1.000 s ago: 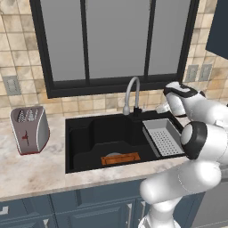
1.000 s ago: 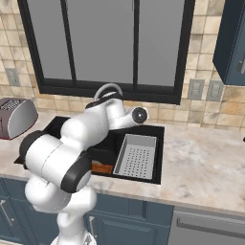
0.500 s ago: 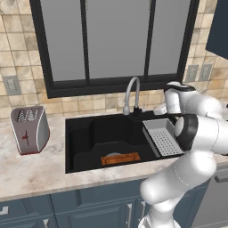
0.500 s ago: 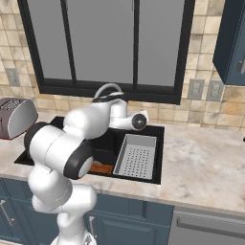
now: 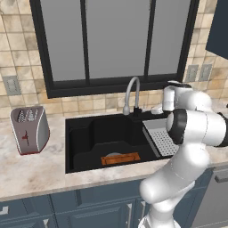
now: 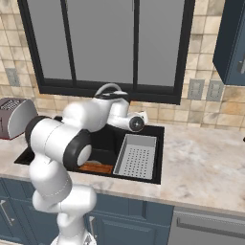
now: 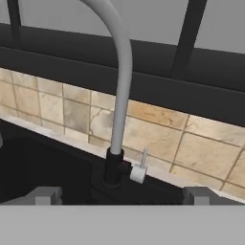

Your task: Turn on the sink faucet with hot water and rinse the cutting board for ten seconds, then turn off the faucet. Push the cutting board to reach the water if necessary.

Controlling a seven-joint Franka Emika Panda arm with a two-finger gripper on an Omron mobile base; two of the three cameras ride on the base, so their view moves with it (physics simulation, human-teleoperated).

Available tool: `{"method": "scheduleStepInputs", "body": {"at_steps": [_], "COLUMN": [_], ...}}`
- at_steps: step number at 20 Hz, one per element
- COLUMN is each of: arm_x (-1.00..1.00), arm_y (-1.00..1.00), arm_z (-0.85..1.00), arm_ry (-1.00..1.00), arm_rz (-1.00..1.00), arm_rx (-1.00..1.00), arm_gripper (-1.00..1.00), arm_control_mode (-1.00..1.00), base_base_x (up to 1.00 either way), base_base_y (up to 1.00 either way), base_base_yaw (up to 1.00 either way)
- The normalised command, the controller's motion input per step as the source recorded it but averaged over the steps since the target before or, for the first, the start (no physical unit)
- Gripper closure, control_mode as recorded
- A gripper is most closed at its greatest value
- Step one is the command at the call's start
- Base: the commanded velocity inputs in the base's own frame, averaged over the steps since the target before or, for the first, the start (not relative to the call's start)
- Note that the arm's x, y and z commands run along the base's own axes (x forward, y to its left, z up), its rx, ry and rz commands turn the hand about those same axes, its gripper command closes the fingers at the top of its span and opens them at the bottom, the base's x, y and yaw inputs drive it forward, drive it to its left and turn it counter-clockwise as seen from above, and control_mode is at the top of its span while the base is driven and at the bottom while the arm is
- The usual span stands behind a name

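Jaws wide on our gripper (image 7: 119, 195), facing the sink faucet (image 7: 120, 95); lever (image 7: 140, 170) looks small, so a fingertip may slip past it.

Tool (image 7: 122, 195) open, arm extended forward
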Motion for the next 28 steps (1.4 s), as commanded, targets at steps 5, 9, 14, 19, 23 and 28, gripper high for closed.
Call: {"method": "scheduleStepInputs", "body": {"at_steps": [5, 9, 14, 19, 23, 28], "arm_x": [0.27, 0.26, 0.24, 0.21, 0.15, 0.06], "arm_y": [0.00, 0.00, 0.00, 0.00, 0.00, 0.00], "arm_z": [0.00, 0.00, 0.00, 0.00, 0.00, 0.00], "arm_ry": [0.00, 0.00, 0.00, 0.00, 0.00, 0.00], "arm_rz": [-0.07, -0.06, -0.05, -0.04, -0.03, -0.01], "arm_rx": [0.01, 0.00, 0.02, 0.01, 0.00, 0.01], "arm_gripper": [-1.00, -1.00, -1.00, -1.00, -1.00, -1.00], "arm_control_mode": [-1.00, -1.00, -1.00, -1.00, -1.00, -1.00], "base_base_x": [0.00, 0.00, 0.00, 0.00, 0.00, 0.00], "base_base_y": [0.00, 0.00, 0.00, 0.00, 0.00, 0.00], "base_base_yaw": [0.00, 0.00, 0.00, 0.00, 0.00, 0.00]}}
